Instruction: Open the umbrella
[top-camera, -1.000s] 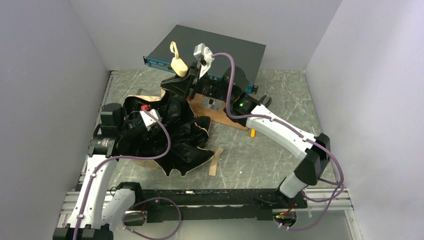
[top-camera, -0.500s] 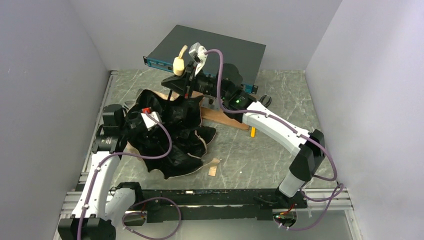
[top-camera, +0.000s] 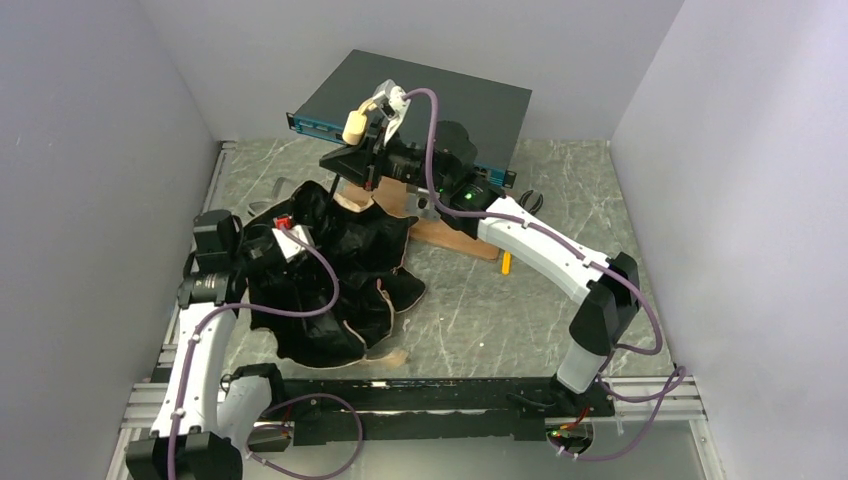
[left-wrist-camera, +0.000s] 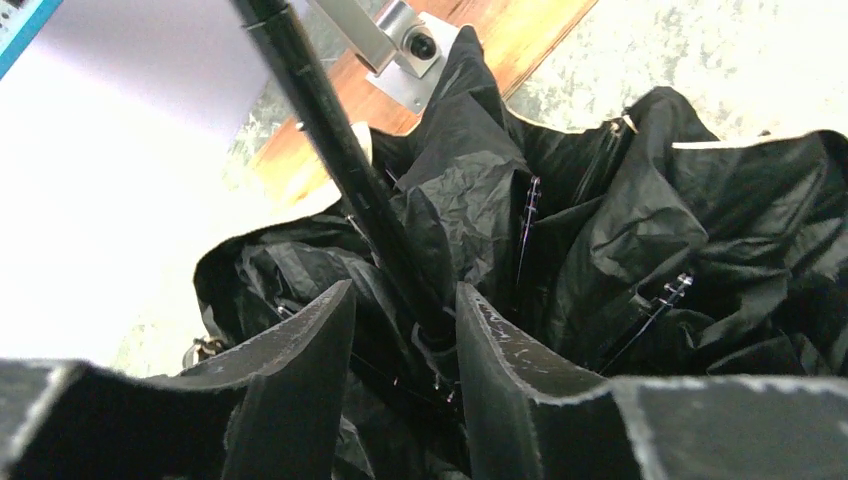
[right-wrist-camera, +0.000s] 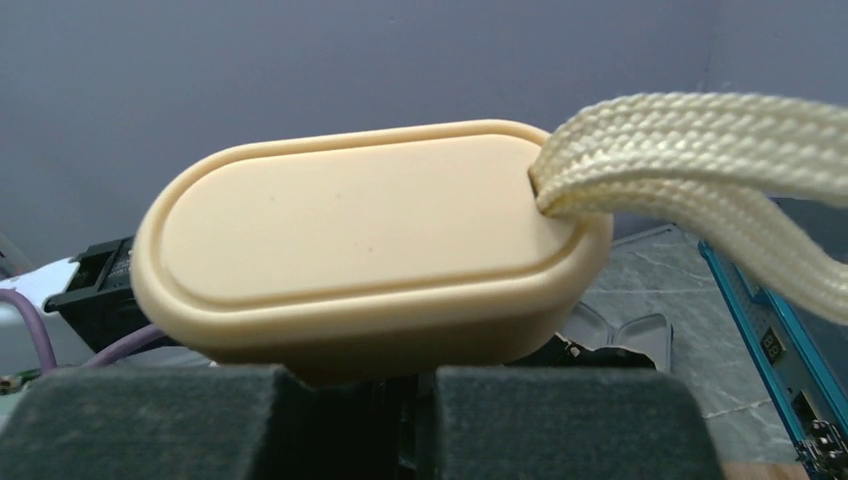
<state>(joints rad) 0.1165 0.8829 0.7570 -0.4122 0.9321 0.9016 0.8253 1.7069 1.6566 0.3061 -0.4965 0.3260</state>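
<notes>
Left fingers (left-wrist-camera: 300, 400) stand partly apart, straddling the black shaft (left-wrist-camera: 340, 150) of the umbrella (top-camera: 340, 270), the gap wider than the shaft; the crumpled black canopy (left-wrist-camera: 640, 230) lies heaped on the bench (top-camera: 470, 300) round them; farther back, the right fingers (right-wrist-camera: 150, 420) are pinched nearly closed on the shaft just under the cream handle (right-wrist-camera: 370, 250), held up in front of the switch box (top-camera: 450, 95).

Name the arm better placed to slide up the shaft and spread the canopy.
Likely left. The left gripper sits open astride the black shaft, low in the crumpled canopy. The right gripper is shut on the shaft just under the cream handle, holding the top end up.
</notes>
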